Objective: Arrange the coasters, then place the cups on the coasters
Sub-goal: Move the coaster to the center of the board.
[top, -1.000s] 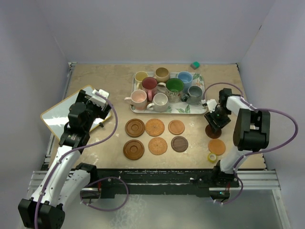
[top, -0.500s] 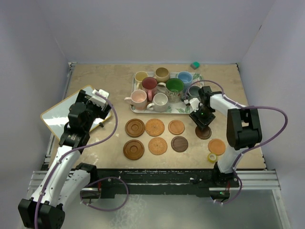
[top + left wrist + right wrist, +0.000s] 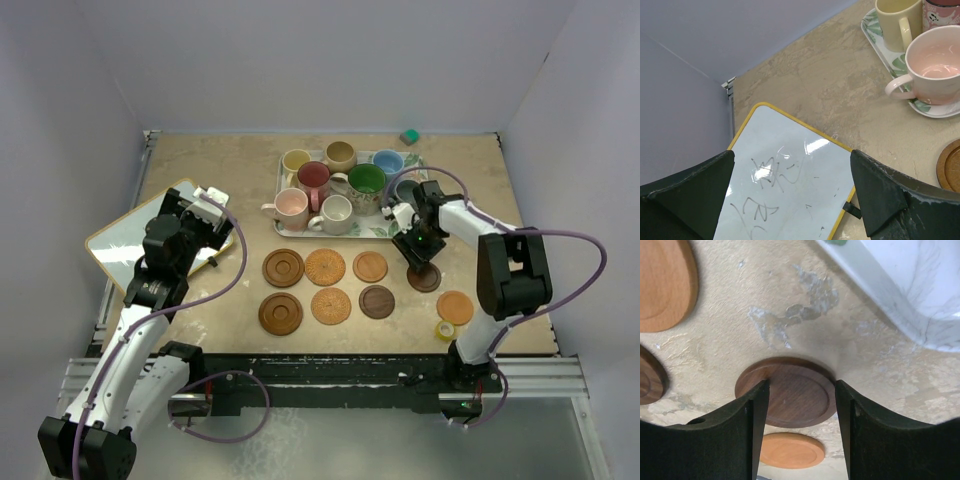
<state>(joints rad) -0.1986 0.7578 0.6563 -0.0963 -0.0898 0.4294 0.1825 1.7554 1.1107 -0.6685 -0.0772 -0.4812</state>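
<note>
Dark brown wood showed between the fingers (image 3: 747,430) of the right gripper (image 3: 420,250). The gripper pointed down, and its fingers were part shut at the top and edge of a dark brown coaster (image 3: 797,405). That coaster was low over the table (image 3: 200,160), and I could not tell if it touched. It was just in front of the leaf tray (image 3: 384,229). To its left, six coasters (image 3: 325,267) lay in two rows of three in the middle of the table. One light orange coaster (image 3: 455,307) lay apart near the front right, with a small yellow tape roll (image 3: 444,329) just beside it. The cups (image 3: 313,177) all stood on the tray. The left gripper (image 3: 792,155) hung over a white board (image 3: 790,200) with a yellow edge. Its fingers were wide open and held nothing.
</note>
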